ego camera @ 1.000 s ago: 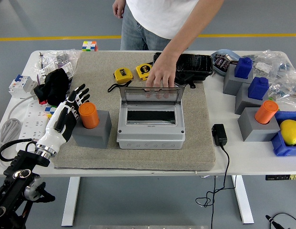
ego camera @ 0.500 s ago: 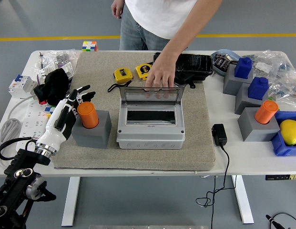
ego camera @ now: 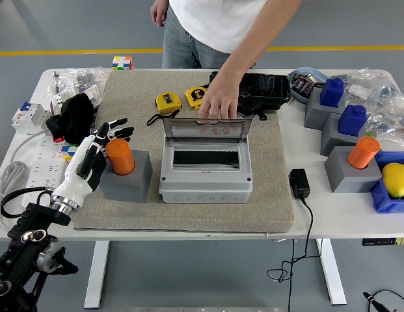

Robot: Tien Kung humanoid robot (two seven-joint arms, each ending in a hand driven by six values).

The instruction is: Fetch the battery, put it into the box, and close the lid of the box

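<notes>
The grey box [ego camera: 205,170] sits mid-bench on the mat, lid [ego camera: 207,129] propped upright by a person's hand [ego camera: 219,104], black slot inside showing nothing else. The orange battery [ego camera: 121,156] stands in its grey holder [ego camera: 126,176], left of the box. The left robot hand [ego camera: 92,158] reaches alongside it, fingers spread, not gripping.

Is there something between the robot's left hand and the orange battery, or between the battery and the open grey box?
Nothing visible blocks either way. The left hand is right beside the orange cylindrical battery, and bare mat separates it from the open grey plastic box.
</notes>
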